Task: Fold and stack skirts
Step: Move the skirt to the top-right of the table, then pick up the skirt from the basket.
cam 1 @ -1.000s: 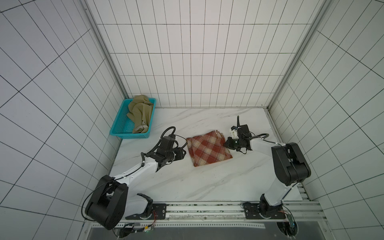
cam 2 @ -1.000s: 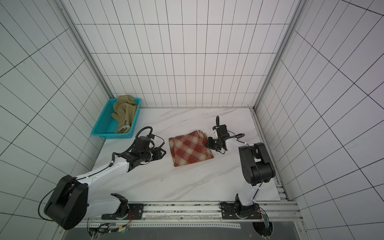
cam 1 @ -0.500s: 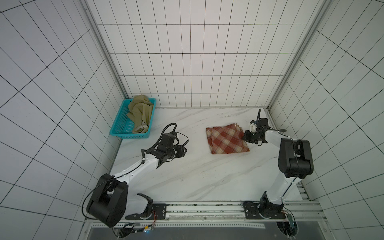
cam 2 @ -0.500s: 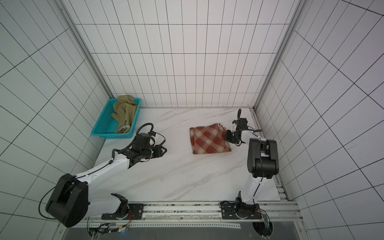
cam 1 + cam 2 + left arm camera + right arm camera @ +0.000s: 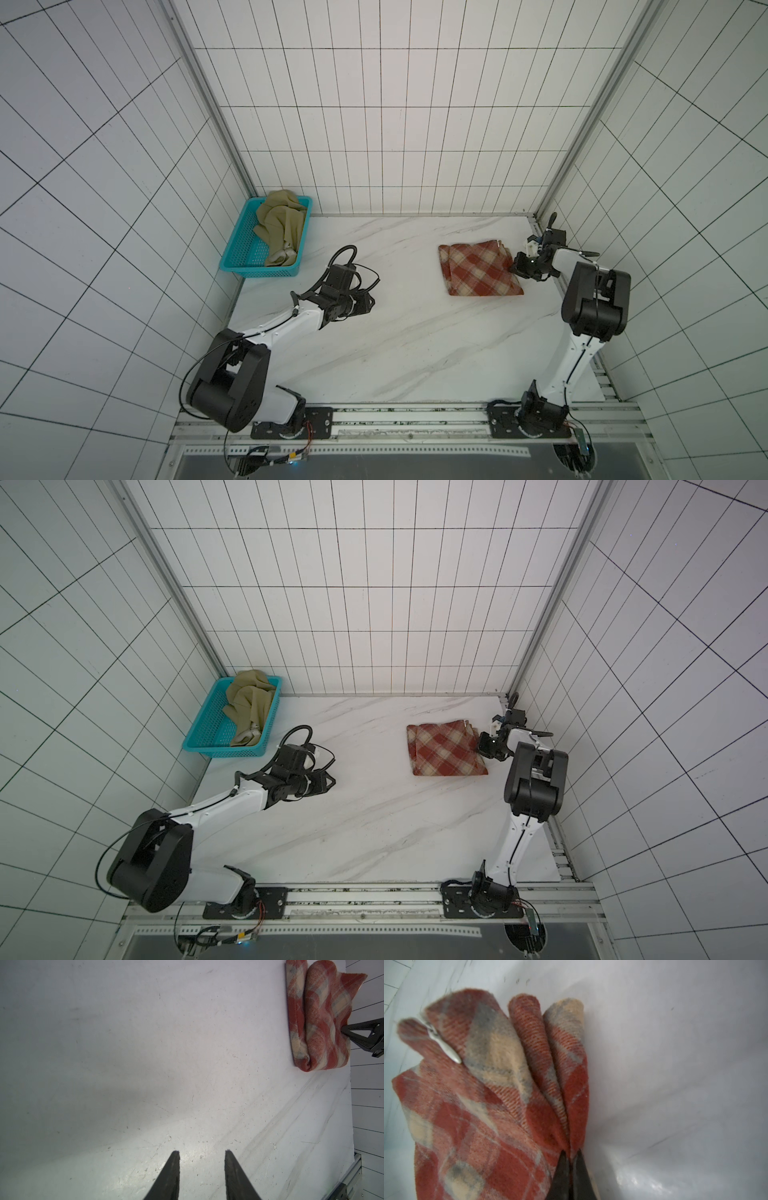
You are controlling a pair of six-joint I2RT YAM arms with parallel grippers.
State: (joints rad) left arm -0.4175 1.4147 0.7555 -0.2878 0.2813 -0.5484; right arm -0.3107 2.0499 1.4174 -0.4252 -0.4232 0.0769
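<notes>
The folded red-rust and cream plaid skirt point(image 5: 478, 269) point(image 5: 446, 750) lies at the right side of the marble table, near the right wall. My right gripper point(image 5: 514, 269) point(image 5: 571, 1152) is shut on the plaid skirt's right edge point(image 5: 500, 1088), pinching a fold of cloth between its fingertips. The olive-khaki skirt point(image 5: 280, 222) point(image 5: 249, 704) lies crumpled in the teal basket point(image 5: 245, 266) at the back left. My left gripper point(image 5: 372, 303) point(image 5: 202, 1152) hovers low over bare table left of centre, open and holding nothing. The plaid skirt point(image 5: 318, 1016) shows far ahead of it.
The teal basket point(image 5: 208, 744) stands against the left wall. Tiled walls close in the table point(image 5: 415, 340) on three sides. A metal rail point(image 5: 395, 415) with both arm bases runs along the front edge.
My right gripper has dragged the plaid skirt from the table's centre toward the right wall. My left arm has barely moved.
</notes>
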